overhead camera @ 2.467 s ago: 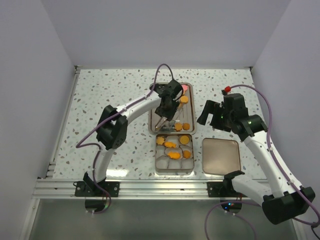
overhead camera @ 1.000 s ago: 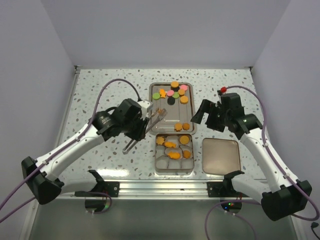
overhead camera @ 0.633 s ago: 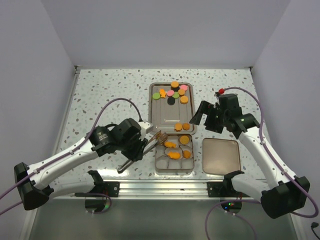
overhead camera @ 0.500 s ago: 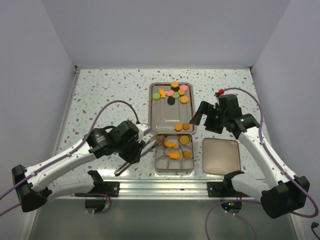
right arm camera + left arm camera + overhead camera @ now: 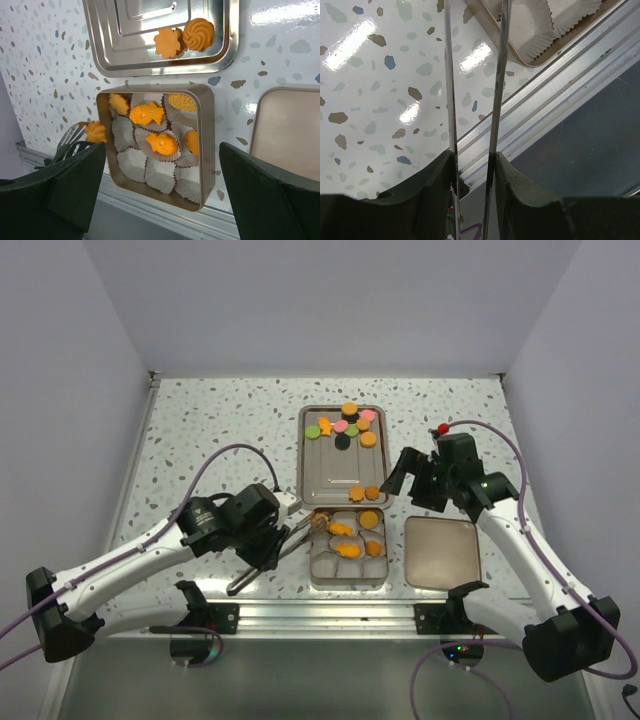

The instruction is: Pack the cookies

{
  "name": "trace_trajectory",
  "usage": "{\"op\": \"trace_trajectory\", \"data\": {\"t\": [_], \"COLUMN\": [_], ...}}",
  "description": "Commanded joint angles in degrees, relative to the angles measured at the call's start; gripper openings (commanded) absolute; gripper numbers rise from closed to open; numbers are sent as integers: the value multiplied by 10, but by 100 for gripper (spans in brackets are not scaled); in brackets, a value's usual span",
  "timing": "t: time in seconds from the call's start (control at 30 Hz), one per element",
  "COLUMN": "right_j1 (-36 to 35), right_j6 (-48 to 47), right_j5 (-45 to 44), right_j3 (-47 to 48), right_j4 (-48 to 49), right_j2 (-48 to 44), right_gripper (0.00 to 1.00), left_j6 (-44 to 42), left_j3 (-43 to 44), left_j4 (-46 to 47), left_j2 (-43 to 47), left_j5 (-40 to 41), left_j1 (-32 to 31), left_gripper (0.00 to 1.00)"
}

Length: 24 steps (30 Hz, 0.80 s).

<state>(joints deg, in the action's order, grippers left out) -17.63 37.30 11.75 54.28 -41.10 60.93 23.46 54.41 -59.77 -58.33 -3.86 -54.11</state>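
At lower centre, the left fingers (image 5: 268, 546) clamp metal tongs (image 5: 247, 578) whose tips carry a cookie (image 5: 320, 523) at the left rim of the tin (image 5: 349, 585). Right fingers (image 5: 400, 470) stand spread beside the tray (image 5: 335, 465), centre right.

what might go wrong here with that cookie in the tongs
1. The orange cookie is pinched only at the tips of the tongs and appears to sit just inside the left wall of the tin, so it may drop too early.
2. Going in, the tongs might snag that wall or crumple the empty paper cups.
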Motion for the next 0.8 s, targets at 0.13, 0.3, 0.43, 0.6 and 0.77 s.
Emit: {"op": "trace_trajectory", "data": {"t": [0.13,0.3,0.43,0.6,0.77], "right_j1": [-2,-3,-2,-3,-2], "right_j6": [8,8,7,7,8], "right_j5": [6,6,3,0,0], "right_j3": [-5,-8,-10,-14,-18], "right_j4": [15,13,10,8,8], "right_j2": [-15,-20,-24,-27,-31], "right_gripper": [99,99,99,99,99], "left_j6": [3,4,6,8,9], "left_j3": [-5,-9,-9,-7,-6], "left_j4": [-1,-1,-1,-2,-3], "left_j2": [1,0,0,3,4], "left_j5": [-4,1,4,9,10], "left_j1": [-12,-18,-21,-24,-24], "left_gripper": [33,36,39,44,47]}}
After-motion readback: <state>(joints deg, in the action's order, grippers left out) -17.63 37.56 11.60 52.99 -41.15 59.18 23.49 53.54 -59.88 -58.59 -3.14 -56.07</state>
